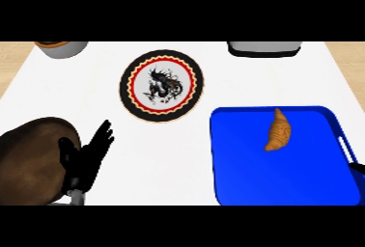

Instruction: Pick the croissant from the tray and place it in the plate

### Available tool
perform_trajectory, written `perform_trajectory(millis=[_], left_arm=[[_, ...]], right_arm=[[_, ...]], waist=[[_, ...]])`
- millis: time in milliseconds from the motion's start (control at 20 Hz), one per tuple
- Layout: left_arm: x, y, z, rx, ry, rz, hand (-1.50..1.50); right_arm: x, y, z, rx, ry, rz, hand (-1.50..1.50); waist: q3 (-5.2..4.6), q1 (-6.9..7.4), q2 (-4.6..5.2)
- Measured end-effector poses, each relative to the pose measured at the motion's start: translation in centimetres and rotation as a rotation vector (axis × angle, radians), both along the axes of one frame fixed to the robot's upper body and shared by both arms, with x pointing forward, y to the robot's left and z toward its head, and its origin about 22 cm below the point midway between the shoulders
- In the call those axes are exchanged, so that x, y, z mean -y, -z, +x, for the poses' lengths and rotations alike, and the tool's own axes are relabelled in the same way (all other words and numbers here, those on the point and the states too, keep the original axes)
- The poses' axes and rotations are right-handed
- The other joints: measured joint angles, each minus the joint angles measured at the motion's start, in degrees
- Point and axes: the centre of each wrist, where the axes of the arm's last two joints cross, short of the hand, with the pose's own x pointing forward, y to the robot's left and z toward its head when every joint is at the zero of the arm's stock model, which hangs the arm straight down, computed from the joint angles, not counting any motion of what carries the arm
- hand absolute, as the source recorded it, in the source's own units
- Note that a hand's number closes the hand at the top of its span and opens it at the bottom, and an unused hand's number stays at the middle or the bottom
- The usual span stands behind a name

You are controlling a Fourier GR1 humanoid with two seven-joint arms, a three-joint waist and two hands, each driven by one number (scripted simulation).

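Here, on the white bench, the items as they stand.

Tray: blue, with a raised rim, set at the right of the bench and running to the near edge. A blue handle shows on its right side.

Croissant: golden brown, lying lengthwise in the far part of the tray, pointed end away from the robot, with bare blue all round it. Nothing touches it.

Plate: round, black rim with a scalloped red and yellow band, white centre with a dark figure painted on it. It sits on the bench left of the tray and farther back, apart from the tray's corner. Nothing lies on it.

Left hand: black, at the lower left, resting over the bench with its fingers straight and slightly spread, pointing up and away toward the plate. It holds nothing and stands well apart from the tray.

Brown rounded object: large and dark, at the left edge just beside the left hand; what it is cannot be told.

Bowl: grey, brown inside, at the far left corner, partly cut off.

Grey appliance: dark base, at the far edge above the tray, partly cut off.

Right hand: only a dark sliver at the tray's right edge; cannot tell.
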Motion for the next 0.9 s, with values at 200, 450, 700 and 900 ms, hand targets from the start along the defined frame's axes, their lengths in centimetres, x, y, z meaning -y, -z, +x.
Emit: perform_trajectory(millis=[200, 450, 700, 900], left_arm=[[0.1, 0.0, 0.1, -0.005, 0.006, -0.006, 0.0], [0.1, -0.4, -0.2, -0.008, 0.013, 0.002, 0.0], [0.6, 0.0, 0.4, -0.008, 0.008, 0.003, 0.0], [0.9, -0.3, -0.3, -0.006, 0.009, -0.002, 0.0]], right_arm=[[-2.2, -1.8, 1.0, -0.118, -0.049, -0.064, -1.5], [-5.9, -3.1, 2.7, -0.215, -0.068, -0.103, -1.5], [-8.8, -2.9, 3.7, -0.273, -0.056, -0.135, -1.5], [-10.7, -2.2, 4.6, -0.343, -0.073, -0.138, -1.5]], waist=[[0.0, -0.05, 0.0], [0.04, 0.1, 0.02], [0.06, 0.07, 0.06], [0.08, 0.21, 0.07]])
